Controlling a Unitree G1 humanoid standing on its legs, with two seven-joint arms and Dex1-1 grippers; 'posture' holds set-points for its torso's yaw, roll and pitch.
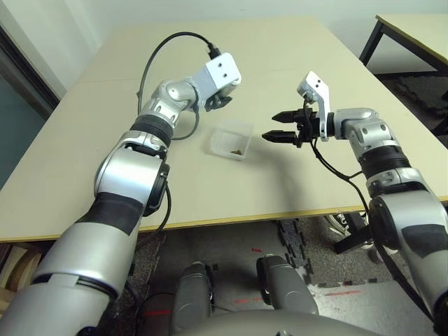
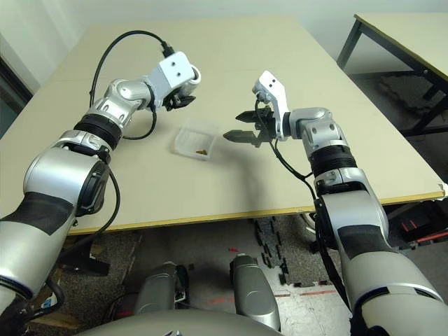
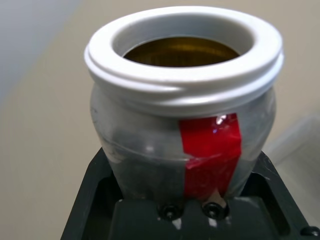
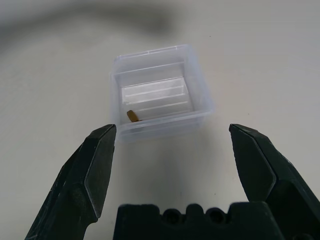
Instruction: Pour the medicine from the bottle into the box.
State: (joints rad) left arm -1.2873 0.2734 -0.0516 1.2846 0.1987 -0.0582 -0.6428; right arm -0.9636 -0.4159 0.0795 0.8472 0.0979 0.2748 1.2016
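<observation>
Beige and broad, the table [image 1: 294, 77] carried the small clear square plastic box [image 1: 231, 138] between my two arms, with one brownish pellet of medicine [image 1: 236, 150] already lying in it. From my head, my left fingers [image 1: 218, 102] hung just behind the box, my right fingers [image 1: 278, 127] beside it, spread wide and holding nothing.

Along my left wrist, my left fingers were clamped on the small silvery-grey bottle with the red stripe [image 3: 185, 120]. Its long axis stood across them, the white rim and open mouth facing up. I could see no pellets inside.

Along my right wrist, the box sat beyond my parted fingertips [image 4: 100, 150], one pellet near its front wall.

I judged that tipping from beside the box could scatter any leftover pellets onto the table.
</observation>
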